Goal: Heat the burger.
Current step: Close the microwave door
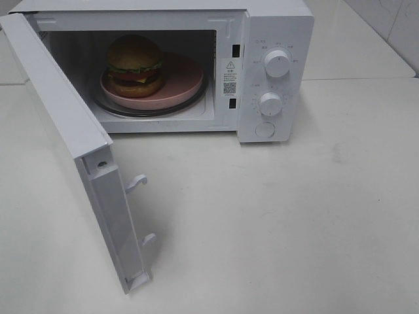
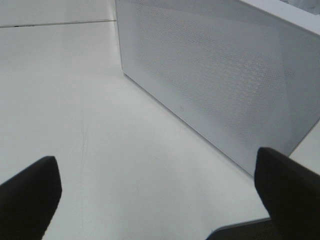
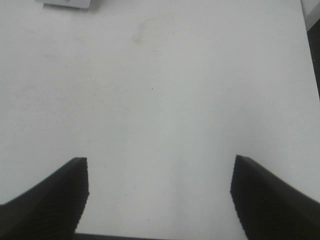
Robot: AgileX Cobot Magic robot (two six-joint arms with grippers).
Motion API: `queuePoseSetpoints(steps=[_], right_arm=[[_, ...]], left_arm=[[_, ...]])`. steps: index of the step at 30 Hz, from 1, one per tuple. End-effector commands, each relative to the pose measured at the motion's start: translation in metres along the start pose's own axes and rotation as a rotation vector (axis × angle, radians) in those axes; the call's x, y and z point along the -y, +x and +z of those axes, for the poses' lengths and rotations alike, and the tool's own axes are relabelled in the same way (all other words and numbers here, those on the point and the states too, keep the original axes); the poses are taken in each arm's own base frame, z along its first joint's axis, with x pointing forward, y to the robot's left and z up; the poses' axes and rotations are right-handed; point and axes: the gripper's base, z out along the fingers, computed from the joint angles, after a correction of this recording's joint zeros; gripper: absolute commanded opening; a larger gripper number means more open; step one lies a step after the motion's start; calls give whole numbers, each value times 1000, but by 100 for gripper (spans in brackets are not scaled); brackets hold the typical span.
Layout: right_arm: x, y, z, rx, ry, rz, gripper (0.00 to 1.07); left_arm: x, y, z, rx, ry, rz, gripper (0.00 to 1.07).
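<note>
Shows burger on pink plate inside white microwave, toward plate's left half (bun upright, lettuce edge visible). Shows door swung wide open over table. Finds left gripper spread wide, holding nothing, near door's mesh face. Finds right gripper wide too, empty, over table.

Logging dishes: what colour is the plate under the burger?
Pink; the plate shows best in exterior high view.
</note>
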Motion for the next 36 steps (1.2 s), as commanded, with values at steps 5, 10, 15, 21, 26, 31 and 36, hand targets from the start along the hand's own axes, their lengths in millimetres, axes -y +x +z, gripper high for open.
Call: queuePoseSetpoints(steps=[5,10,15,21,26,31,36], right_arm=[[3,30,-12,157,22,67,76],[3,51,-18,213,20,91,75],[4,61,-26,293,18,100,75],[4,65,-29,323,16,102,75],[4,65,-29,323,16,102,75],[4,65,-29,323,16,102,75],[4,65,-29,323,16,102,75]], left_arm=[[0,0,0,1,-1,-8,98],[0,0,0,1,-1,-8,98],[0,0,0,1,-1,-8,98],[0,0,0,1,-1,-8,98],[0,0,0,1,-1,-8,98],[0,0,0,1,-1,-8,98],[0,0,0,1,-1,-8,98]])
